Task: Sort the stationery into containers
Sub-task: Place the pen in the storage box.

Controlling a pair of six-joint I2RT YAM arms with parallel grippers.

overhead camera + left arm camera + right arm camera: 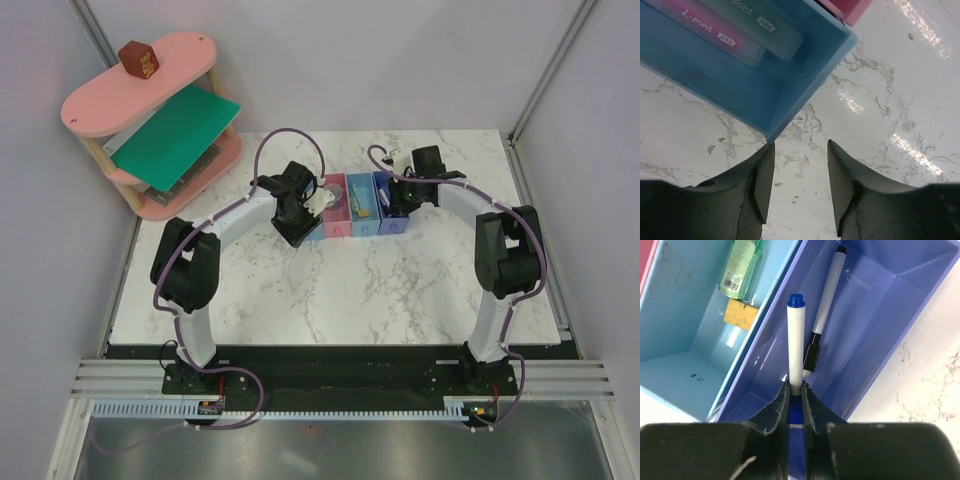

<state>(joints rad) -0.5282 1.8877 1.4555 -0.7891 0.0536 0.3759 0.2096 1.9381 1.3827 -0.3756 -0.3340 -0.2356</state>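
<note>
Stationery in hand: I am holding a blue-capped pen in the right gripper, jaws clamping its barrel, pointing into the violet bin. A black-tipped pen is lying in that bin at 1 o'clock. At 10 o'clock, the blue bin is housing a green stick and a yellow piece. My left gripper is hanging parted and empty over the table; at 11 o'clock, a translucent blue bin is containing a pink stick and a mint stick.

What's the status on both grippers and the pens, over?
Left gripper open, empty, by light blue bin corner. Right gripper shut on blue-capped pen over violet bin. Black-capped pen already inside. Nothing blocking.
</note>
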